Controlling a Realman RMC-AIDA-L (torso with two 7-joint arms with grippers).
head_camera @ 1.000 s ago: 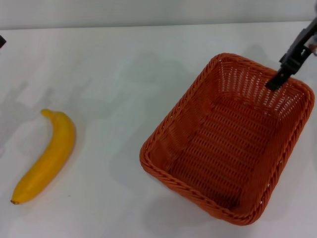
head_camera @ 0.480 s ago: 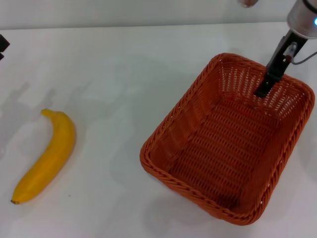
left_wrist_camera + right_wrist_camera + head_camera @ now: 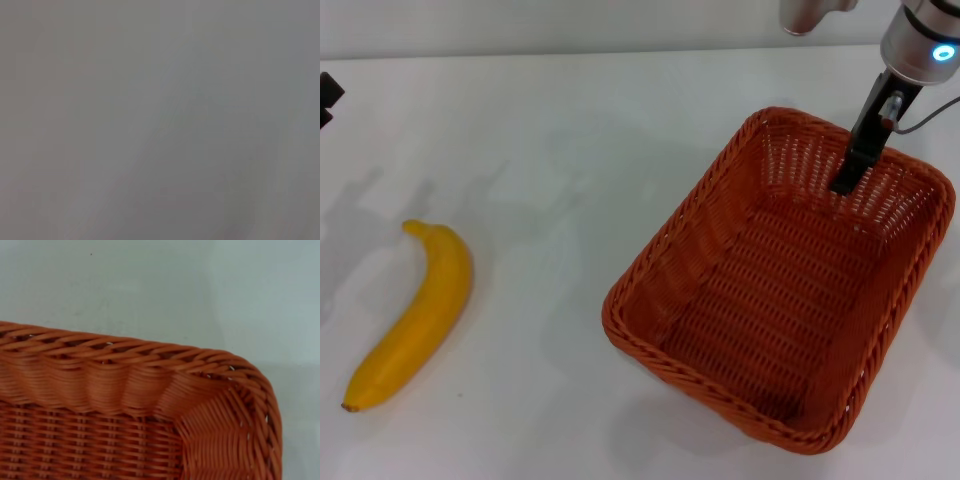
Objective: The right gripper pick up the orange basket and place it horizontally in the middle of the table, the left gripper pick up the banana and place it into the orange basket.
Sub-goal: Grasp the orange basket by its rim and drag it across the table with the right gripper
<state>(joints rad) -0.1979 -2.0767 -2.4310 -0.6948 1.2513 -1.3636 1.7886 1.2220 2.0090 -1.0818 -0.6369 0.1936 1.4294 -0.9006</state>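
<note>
The orange basket point(image 3: 720, 330) sits on the white table point(image 3: 570, 130) at the right, turned diagonally, with nothing inside. My right gripper point(image 3: 844, 183) reaches down from the far right, and its slim black tip is inside the basket against the far wall. The right wrist view shows a rounded corner of the orange basket point(image 3: 150, 390) close up over the table. The yellow banana point(image 3: 415, 315) lies on the table at the left, well apart from the basket. A black piece of my left gripper point(image 3: 328, 95) shows at the left edge, far behind the banana.
White tabletop stretches between the banana and the basket. The table's far edge point(image 3: 620, 52) meets a pale wall. The left wrist view is a plain grey blur.
My right arm has swung in over the basket's far end. Its black tip has moved left and a little deeper inside the far wall. Basket and banana have not moved.
</note>
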